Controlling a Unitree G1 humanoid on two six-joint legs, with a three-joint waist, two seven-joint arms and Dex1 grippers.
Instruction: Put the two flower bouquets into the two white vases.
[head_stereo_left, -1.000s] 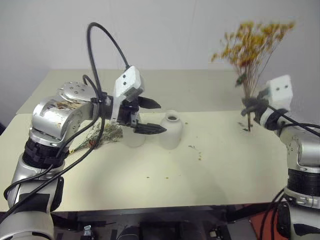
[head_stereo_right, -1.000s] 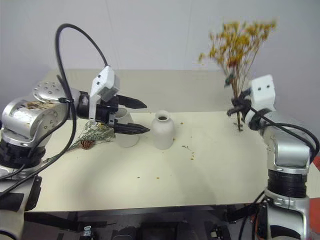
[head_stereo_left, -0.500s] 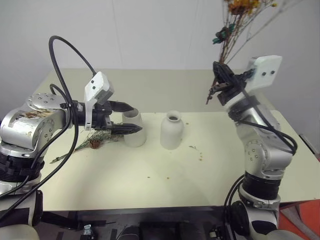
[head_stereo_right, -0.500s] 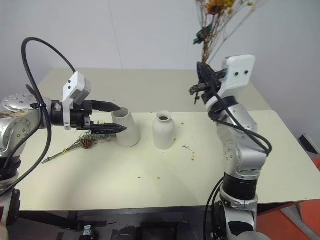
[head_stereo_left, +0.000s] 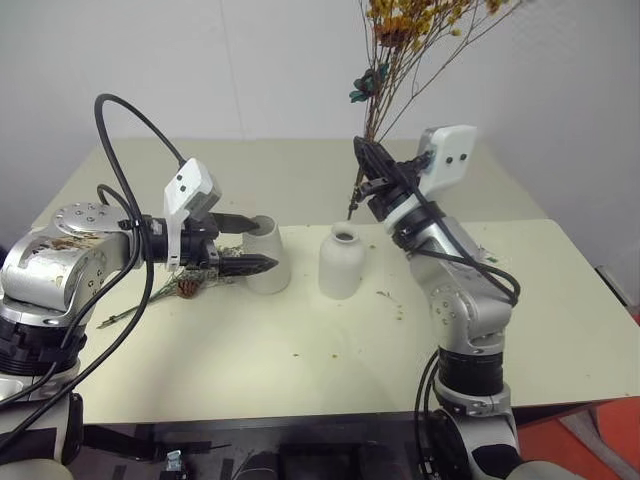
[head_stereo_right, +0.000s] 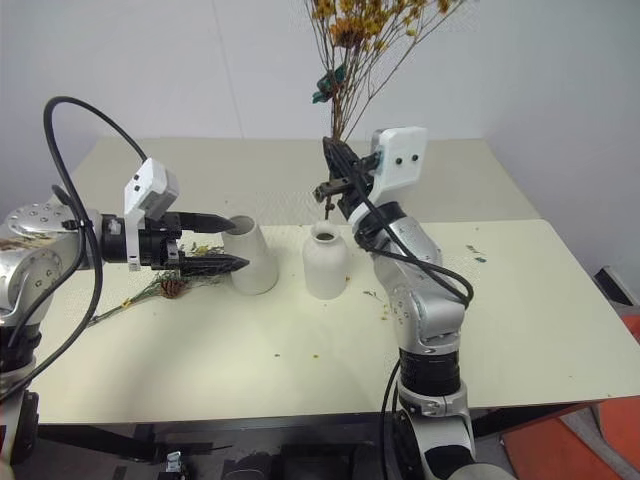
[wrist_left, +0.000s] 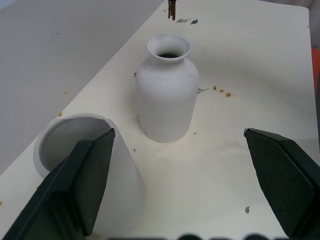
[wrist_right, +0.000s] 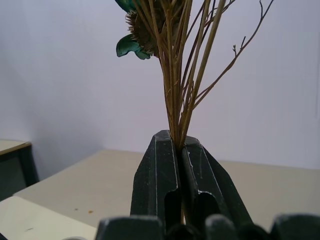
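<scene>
Yellow-orange bouquet (head_stereo_right: 345, 60) clamped by stems in right gripper (head_stereo_right: 335, 180) jaws; left gripper (head_stereo_right: 225, 242) jaws wide, holding nothing.

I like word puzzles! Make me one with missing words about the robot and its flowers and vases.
1. The right gripper is shut on the stems of the ____ bouquet.
2. The stem ends hang just above the narrow-necked vase, not yet ____ it.
3. The grey-green bouquet with the pine cone lies on the ____.
4. The left gripper is ____, with one finger in front of the wide-mouthed vase.

Missing words: yellow; inside; table; open
</scene>
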